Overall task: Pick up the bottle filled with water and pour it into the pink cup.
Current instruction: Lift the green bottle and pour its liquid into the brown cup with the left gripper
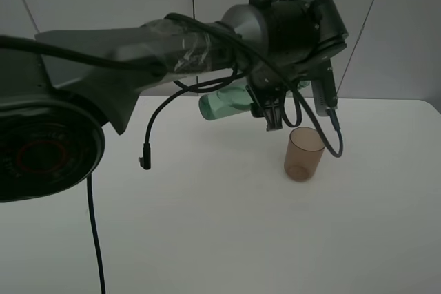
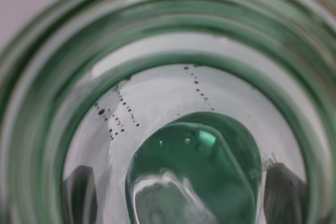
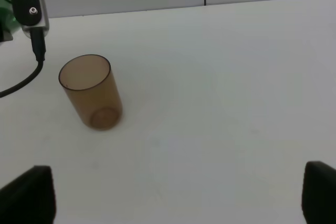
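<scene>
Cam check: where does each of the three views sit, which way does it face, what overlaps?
Exterior high: mounted high, looking down on the white table; left arm crosses from the left, left gripper holding the bottle tipped near the pink cup.
Left wrist: right against the bottle's green wall; dark fingers at the edges.
Right wrist: faces the cup across the table; right gripper open, empty.
Shared: cup in exterior and right wrist; bottle in exterior and left wrist.

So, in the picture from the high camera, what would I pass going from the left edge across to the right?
The arm's big round joint → the dangling cable plug → the green bottle, tipped on its side in the air → the pink cup, standing upright.
</scene>
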Robot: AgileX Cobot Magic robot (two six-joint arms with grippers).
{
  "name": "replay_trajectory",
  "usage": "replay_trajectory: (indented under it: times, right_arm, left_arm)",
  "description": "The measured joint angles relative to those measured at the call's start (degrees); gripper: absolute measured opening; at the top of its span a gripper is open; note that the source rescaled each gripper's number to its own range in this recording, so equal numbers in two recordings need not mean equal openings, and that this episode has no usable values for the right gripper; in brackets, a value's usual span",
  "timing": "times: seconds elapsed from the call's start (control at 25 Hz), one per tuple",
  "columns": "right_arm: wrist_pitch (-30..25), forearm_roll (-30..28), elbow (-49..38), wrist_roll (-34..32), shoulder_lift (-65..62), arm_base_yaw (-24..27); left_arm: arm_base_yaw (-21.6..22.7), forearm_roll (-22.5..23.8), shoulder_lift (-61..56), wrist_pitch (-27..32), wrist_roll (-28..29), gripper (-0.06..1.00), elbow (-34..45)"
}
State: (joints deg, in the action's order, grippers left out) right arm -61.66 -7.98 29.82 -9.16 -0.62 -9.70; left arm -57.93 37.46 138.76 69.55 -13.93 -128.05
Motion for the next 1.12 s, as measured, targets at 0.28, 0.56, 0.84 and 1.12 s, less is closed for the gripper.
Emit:
replay_trajectory:
  times: [0.28, 0.56, 0.84, 1.12]
  right_arm:
    - [0.0, 0.0, 0.0, 0.0, 0.0, 0.0]
    - [0.0, 0.0, 0.0, 0.0, 0.0, 0.0]
    - [0.0, 0.0, 0.0, 0.0, 0.0, 0.0]
    - [0.0, 0.0, 0.0, 0.0, 0.0, 0.0]
  left_arm:
    - [0.0, 2.7, 0.2, -0.3, 0.0, 0.01, 0.0]
    - [-0.4, 4.5, 1.2, -0.8, -0.2, 0.01, -0.1]
    - [-1.8, 7.2, 2.4, -2.0, -0.2, 0.01, -0.1]
    - [-1.9, 10.1, 3.9, -1.5, -0.2, 0.01, -0.1]
